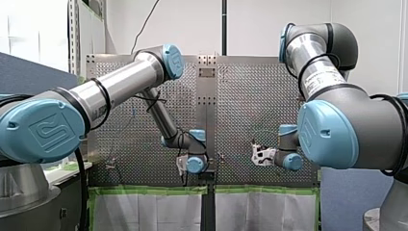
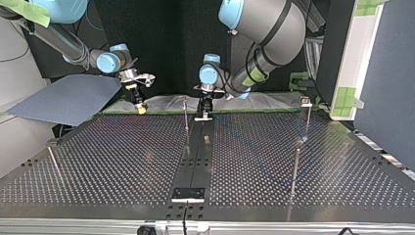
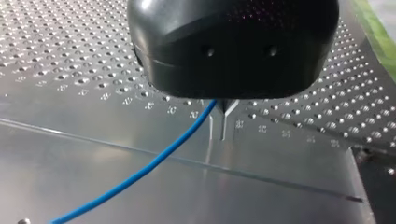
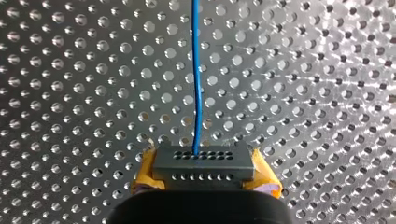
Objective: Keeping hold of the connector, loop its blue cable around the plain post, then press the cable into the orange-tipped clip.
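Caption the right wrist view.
My right gripper grips the grey connector, its blue cable running ahead over the perforated table.

Embossed UR emblem on big blue joint cap (image 1: pixel 45 131) of my left arm; same emblem on cap (image 1: pixel 327 134) of my right arm. Printed label (image 1: pixel 321 79) on right arm's silver tube: too small to read.
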You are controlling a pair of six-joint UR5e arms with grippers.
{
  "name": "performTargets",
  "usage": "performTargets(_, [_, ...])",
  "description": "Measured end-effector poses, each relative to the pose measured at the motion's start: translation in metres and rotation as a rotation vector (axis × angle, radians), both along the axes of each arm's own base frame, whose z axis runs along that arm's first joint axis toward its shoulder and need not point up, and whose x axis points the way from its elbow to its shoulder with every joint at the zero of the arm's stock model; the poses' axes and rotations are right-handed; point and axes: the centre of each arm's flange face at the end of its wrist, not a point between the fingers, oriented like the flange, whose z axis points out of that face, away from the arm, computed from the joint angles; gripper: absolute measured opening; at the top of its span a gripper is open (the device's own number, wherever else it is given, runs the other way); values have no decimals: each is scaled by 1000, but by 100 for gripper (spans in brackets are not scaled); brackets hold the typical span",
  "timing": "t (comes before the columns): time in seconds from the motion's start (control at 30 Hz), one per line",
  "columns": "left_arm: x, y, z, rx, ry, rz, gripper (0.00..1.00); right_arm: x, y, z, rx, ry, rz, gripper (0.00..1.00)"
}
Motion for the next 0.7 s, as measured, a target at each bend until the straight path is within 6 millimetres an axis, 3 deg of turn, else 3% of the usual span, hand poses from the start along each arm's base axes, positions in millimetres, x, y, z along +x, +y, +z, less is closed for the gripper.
performTargets(0.7, [26, 8, 15, 16, -17, 36, 1, 4, -16, 11, -32, -43, 4, 0])
